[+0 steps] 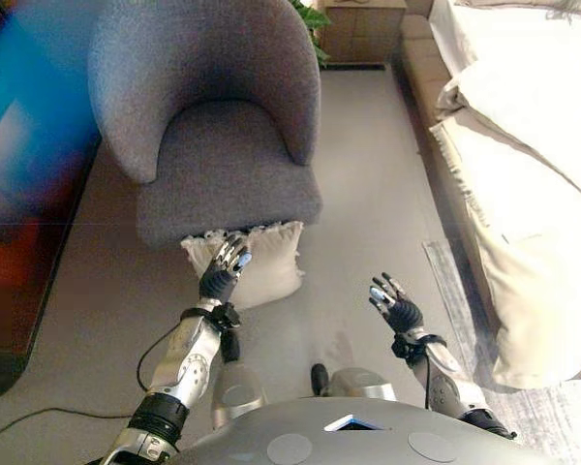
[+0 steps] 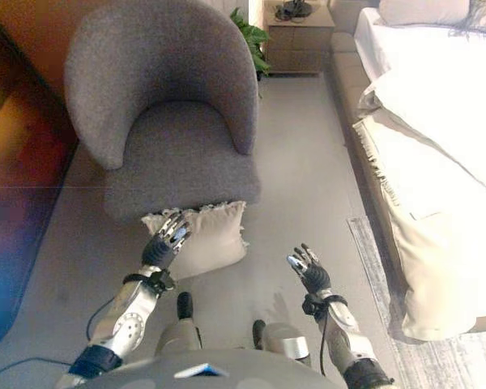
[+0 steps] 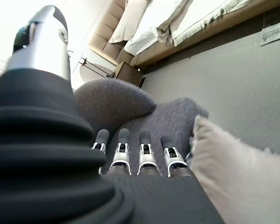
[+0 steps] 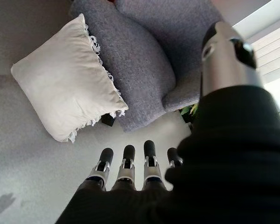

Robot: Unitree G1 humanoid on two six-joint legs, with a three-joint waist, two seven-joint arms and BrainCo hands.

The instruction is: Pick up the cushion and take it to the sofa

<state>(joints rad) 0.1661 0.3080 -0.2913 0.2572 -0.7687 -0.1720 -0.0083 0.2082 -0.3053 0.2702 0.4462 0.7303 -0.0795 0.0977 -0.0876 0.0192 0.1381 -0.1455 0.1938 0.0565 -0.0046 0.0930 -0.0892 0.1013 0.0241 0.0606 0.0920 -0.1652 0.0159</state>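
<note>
A cream cushion with a fringed edge [image 1: 261,263] stands on the floor, leaning against the front of a grey armchair [image 1: 218,145]. It also shows in the right wrist view [image 4: 65,100] and the left wrist view [image 3: 238,177]. My left hand [image 1: 223,273] is open, fingers straight, in front of the cushion's left part, close to it or just touching. My right hand [image 1: 395,305] is open and empty, held above the floor to the right of the cushion, well apart from it. A pale bed under a cream cover [image 1: 533,174] runs along the right side.
A wooden cabinet [image 2: 298,36] and a green plant [image 2: 251,36] stand at the back behind the armchair. A dark low unit [image 1: 19,291] lies along the left side. A patterned rug [image 1: 465,300] lies by the bed. Grey floor [image 1: 368,194] lies between armchair and bed.
</note>
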